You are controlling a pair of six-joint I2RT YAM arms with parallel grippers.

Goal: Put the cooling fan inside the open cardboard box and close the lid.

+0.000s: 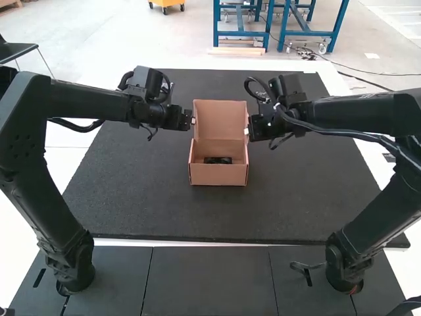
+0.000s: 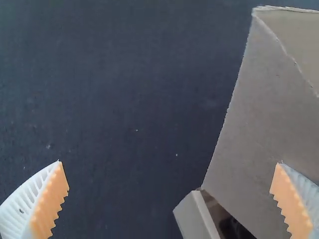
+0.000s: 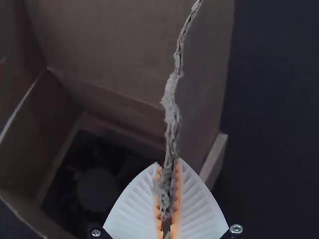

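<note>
A brown cardboard box sits open on the black mat, its lid standing upright at the back. The black cooling fan lies inside on the box floor, also seen as the dark fan in the right wrist view. My right gripper is shut on the lid's right edge, pinched between the white ribbed fingers. My left gripper is open at the lid's left edge; one finger lies over the lid, the other finger hangs above the mat.
The black mat covers most of the table, with white tabletop showing along its left and right sides. Both arms reach inward from the sides toward the box.
</note>
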